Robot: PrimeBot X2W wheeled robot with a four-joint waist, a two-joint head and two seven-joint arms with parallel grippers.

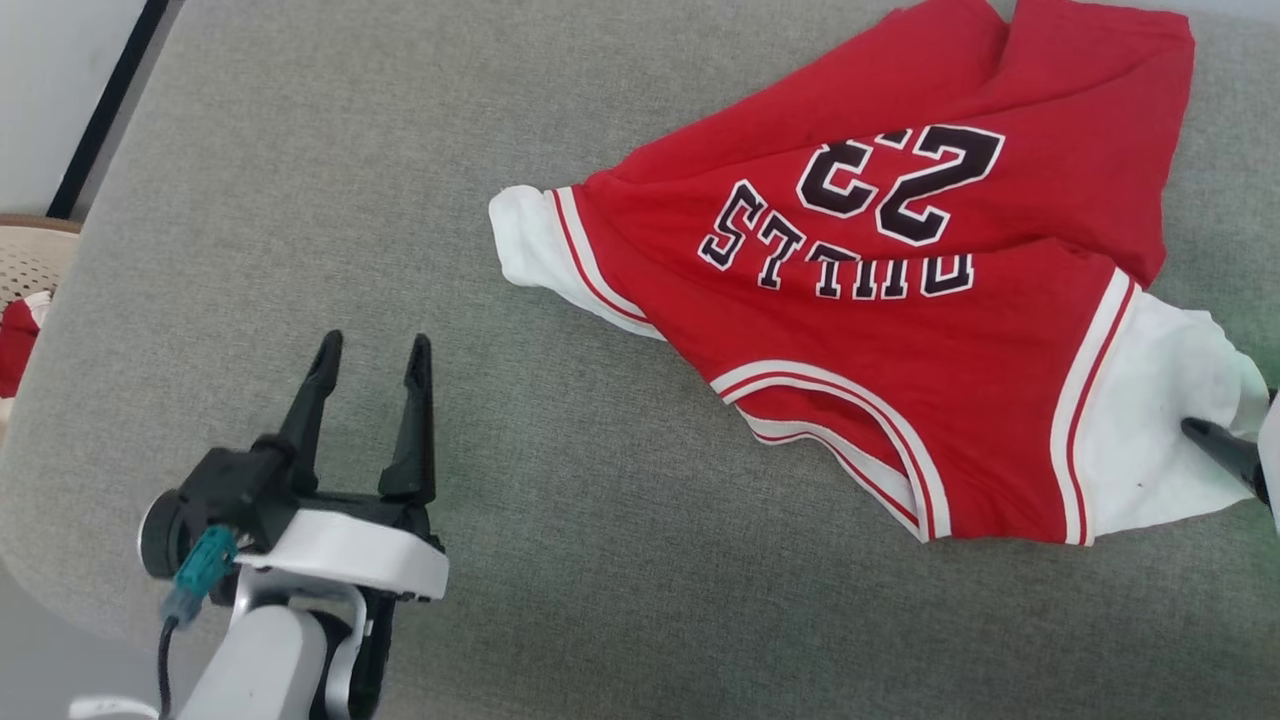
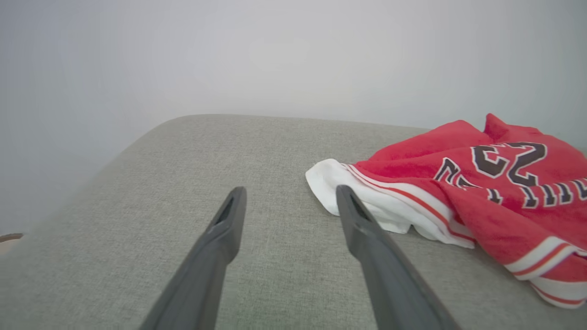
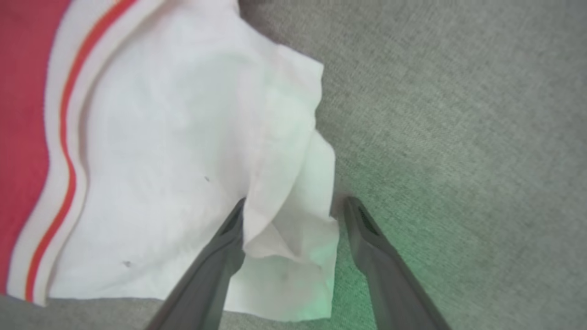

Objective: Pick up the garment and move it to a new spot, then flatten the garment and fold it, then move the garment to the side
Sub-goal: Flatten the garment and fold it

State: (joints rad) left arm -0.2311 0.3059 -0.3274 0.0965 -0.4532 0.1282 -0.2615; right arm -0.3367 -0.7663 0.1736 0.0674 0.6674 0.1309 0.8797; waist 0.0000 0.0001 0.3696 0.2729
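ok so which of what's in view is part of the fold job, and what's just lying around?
Job: garment; right claw, open at its white sleeve; left claw, open over the grey cushion.
Lying about: beige perforated basket and red cloth by it, at the left edge.

Home-like indoor setting, exact room not determinable: grey woven upholstered cushion (image 1: 300,200) with rounded corner spanning the frame, plain pale wall (image 2: 293,55) behind it in the left wrist view, beige perforated basket (image 1: 32,262) at far left edge of the head view.
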